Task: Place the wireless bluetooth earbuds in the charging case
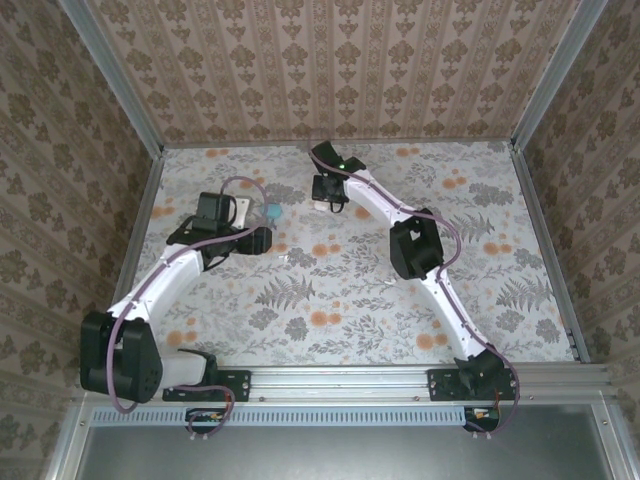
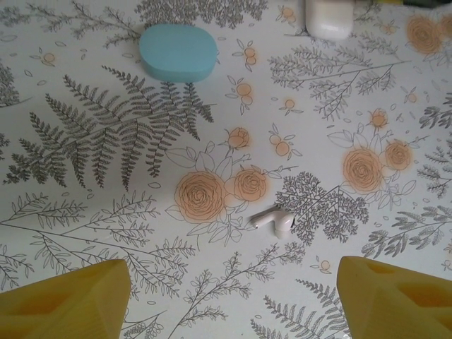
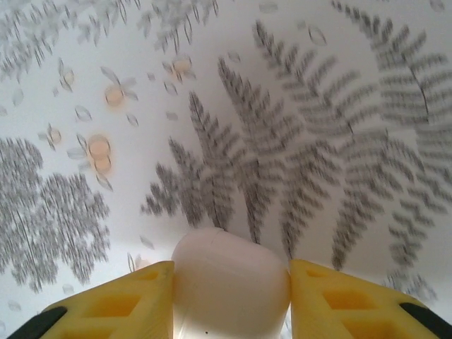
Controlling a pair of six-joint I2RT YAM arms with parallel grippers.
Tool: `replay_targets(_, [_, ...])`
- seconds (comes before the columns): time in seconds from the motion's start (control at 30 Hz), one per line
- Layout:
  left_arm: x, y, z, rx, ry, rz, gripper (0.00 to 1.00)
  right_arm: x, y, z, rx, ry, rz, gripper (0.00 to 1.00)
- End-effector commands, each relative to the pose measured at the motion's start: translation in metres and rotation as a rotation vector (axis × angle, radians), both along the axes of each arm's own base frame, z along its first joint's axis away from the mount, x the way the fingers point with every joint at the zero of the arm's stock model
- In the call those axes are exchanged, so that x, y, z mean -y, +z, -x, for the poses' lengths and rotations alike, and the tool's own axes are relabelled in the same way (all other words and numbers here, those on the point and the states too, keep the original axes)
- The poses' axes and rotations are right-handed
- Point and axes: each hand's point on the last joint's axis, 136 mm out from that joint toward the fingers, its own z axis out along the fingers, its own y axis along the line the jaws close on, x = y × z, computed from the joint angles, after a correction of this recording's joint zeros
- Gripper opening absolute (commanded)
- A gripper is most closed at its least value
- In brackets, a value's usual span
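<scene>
Left wrist view: left gripper (image 2: 233, 265) spread wide, nothing held; right gripper (image 3: 231, 272) pinched on the white case (image 3: 227, 247).
A white earbud (image 2: 274, 220) is seen flat on the table (image 2: 106, 212), long axis roughly across the view, stem apparently to the left. It lies just ahead of the left fingers, between their lines, touched by neither. A closed teal case (image 2: 177, 51) is set farther out. The right wrist picture is blurred, but both fingers are pressed against the case sides.
</scene>
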Motion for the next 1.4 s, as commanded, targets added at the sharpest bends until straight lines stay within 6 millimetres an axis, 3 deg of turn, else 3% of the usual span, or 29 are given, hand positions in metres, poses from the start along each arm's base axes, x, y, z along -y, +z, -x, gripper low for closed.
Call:
replay_targets(0.0, [0.003, 0.015, 0.005, 0.051, -0.021, 0.026, 0.77, 0.007, -0.014, 0.047, -0.129, 0.044, 0.037, 0.4])
replay_targets(0.27, [0.008, 0.017, 0.028, 0.033, -0.024, 0.091, 0.72, 0.03, -0.012, 0.116, -0.18, -0.024, -0.068, 0.4])
replay_targets(0.5, [0.026, 0.01, 0.053, -0.056, -0.09, 0.14, 0.71, 0.039, -0.024, 0.21, -0.274, -0.021, -0.102, 0.5])
replay_targets(0.63, [0.038, 0.007, 0.063, -0.053, -0.123, 0.118, 0.71, 0.038, -0.017, 0.246, -0.293, -0.006, -0.132, 0.53])
replay_targets(0.73, [0.043, 0.0, 0.068, -0.063, -0.128, 0.098, 0.71, 0.043, 0.001, 0.257, -0.273, 0.006, -0.152, 0.55])
replay_targets(1.0, [0.064, -0.012, 0.091, -0.082, -0.204, 0.063, 0.72, 0.057, 0.053, 0.261, -0.235, 0.12, -0.107, 0.56])
replay_targets(1.27, [0.124, -0.037, 0.122, -0.078, -0.399, -0.028, 0.73, 0.079, 0.053, 0.261, -0.218, 0.026, -0.289, 0.57])
replay_targets(1.37, [0.146, -0.051, 0.125, -0.09, -0.455, -0.091, 0.74, 0.09, 0.052, 0.265, -0.217, 0.003, -0.309, 0.57])
